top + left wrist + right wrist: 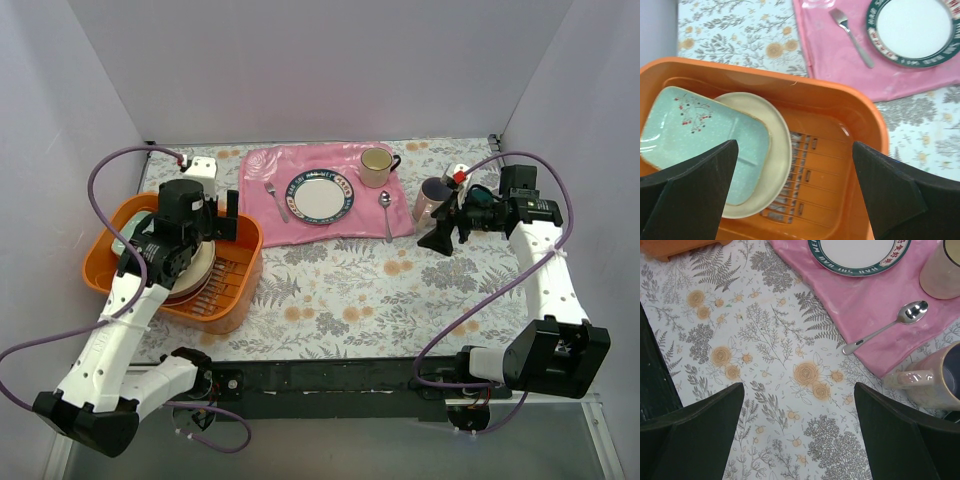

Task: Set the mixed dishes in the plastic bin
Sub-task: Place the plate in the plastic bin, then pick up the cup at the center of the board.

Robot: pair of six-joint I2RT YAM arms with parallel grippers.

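Note:
The orange plastic bin [240, 290] stands at the left; it also shows in the left wrist view [840, 97] and as a corner in the right wrist view [675, 247]. Inside it, a pale green divided tray [700, 135] lies on a cream plate [775, 145]. My left gripper [222, 225] hangs open and empty over the bin's slotted floor [794, 165]. A pink mug [432, 200] stands on the table at the right, off the mat's corner [932, 385]. My right gripper [450, 232] is open and empty above bare tablecloth [799, 390], just in front of the mug.
A pink cloth mat [300, 210] at the back holds a white plate with a dark blue rim [320, 195], a cream-yellow mug [376, 167], a fork [276, 200] and a spoon [385, 212].

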